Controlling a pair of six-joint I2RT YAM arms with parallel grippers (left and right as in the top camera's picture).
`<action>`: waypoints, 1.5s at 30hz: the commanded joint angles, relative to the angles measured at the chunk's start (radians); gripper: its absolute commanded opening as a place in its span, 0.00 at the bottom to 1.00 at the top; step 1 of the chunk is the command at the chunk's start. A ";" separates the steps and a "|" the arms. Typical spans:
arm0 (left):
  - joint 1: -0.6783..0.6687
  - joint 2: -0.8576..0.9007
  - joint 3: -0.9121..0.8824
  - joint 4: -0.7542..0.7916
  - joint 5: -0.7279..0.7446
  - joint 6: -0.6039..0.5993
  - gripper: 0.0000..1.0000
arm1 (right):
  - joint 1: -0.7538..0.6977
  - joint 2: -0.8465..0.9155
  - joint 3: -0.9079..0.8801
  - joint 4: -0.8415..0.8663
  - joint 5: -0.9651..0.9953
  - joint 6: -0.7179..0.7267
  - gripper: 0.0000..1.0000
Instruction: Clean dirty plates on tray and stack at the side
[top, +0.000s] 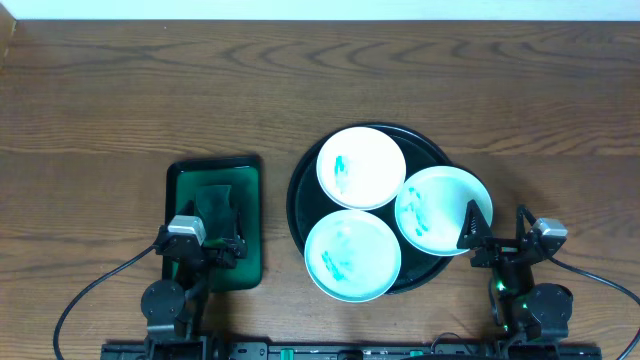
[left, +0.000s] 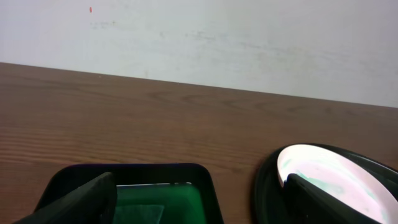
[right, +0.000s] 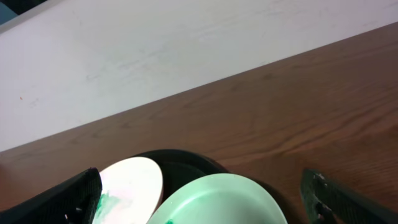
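While right jaws stand wide, 1 dirty plate (top: 432, 198) lies just ahead.

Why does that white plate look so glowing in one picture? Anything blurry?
Left wrist view: glare washes out the round white shallow plate; the dark claw fingers up close are soft. Overhead view: even light, sharp, teal smears clear.

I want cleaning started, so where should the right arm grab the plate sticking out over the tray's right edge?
Probably the overhanging rim of the right plate, from the right side: that edge juts past the tray, leaving room for a finger beneath, and the open right gripper sits beside it.
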 joint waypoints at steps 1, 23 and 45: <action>-0.003 -0.006 -0.015 -0.038 0.013 0.017 0.85 | -0.004 -0.006 -0.002 -0.005 0.003 0.009 0.99; -0.003 0.014 0.070 -0.166 0.046 -0.033 0.86 | -0.004 -0.006 -0.002 -0.005 0.003 0.009 0.99; -0.003 0.818 1.072 -1.033 0.045 -0.027 0.85 | -0.004 -0.006 -0.002 -0.005 0.003 0.009 0.99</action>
